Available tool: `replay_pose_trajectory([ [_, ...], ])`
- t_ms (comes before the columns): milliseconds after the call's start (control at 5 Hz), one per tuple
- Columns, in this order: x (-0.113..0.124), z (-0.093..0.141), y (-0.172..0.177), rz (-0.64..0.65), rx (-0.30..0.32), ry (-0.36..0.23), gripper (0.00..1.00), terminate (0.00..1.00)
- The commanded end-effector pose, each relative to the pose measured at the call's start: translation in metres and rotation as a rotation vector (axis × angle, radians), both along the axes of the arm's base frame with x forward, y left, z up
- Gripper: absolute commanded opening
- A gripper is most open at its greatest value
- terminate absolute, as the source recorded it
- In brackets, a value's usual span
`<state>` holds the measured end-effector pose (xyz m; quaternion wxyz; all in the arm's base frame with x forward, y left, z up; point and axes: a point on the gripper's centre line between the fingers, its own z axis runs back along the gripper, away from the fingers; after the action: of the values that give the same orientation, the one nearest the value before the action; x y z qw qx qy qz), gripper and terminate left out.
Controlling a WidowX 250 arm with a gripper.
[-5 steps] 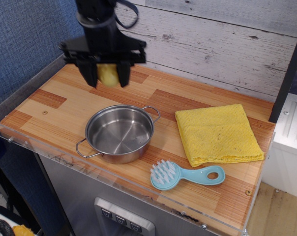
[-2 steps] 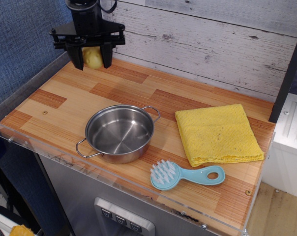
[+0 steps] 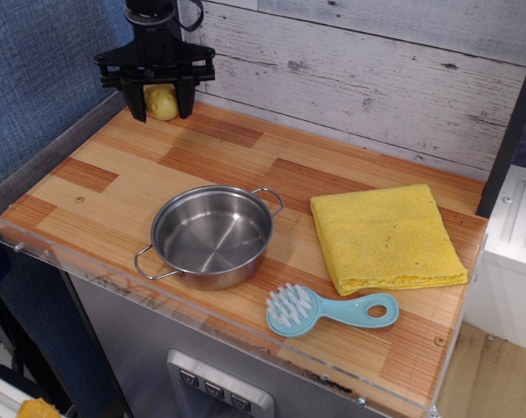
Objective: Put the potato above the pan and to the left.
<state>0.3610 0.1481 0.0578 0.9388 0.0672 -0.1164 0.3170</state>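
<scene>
A striped wooden countertop (image 3: pixel 115 187) with a clear plastic front edge stands against a whitewashed plank wall (image 3: pixel 376 78), with blue textured wall (image 3: pixel 37 70) to the left; the small smooth yellow-tan potato (image 3: pixel 163 103) sits at the far left corner, pinched between the black fingers (image 3: pixel 138 97) of the black gripper (image 3: pixel 161 104), which are clamped on it, low over the wood; the round shiny stainless-steel pan (image 3: pixel 212 236) with two wire loop handles rests nearer the front, well apart, holding nothing; a folded yellow cloth (image 3: pixel 386 235) lies to its right, and a light blue scrubbing brush (image 3: pixel 329 310) lies at the front edge.
</scene>
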Motion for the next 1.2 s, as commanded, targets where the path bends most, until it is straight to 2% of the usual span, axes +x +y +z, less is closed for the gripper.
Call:
replay_pose_trajectory([
  [0,0.010,-0.011,-0.001,0.007,0.030,-0.001,0.00,0.00],
  [200,0.008,-0.021,-0.008,-0.014,0.024,0.018,0.00,0.00],
  [400,0.004,-0.024,-0.010,0.009,0.027,0.017,1.00,0.00],
  [1000,0.002,-0.019,-0.005,0.023,0.035,0.013,1.00,0.00],
])
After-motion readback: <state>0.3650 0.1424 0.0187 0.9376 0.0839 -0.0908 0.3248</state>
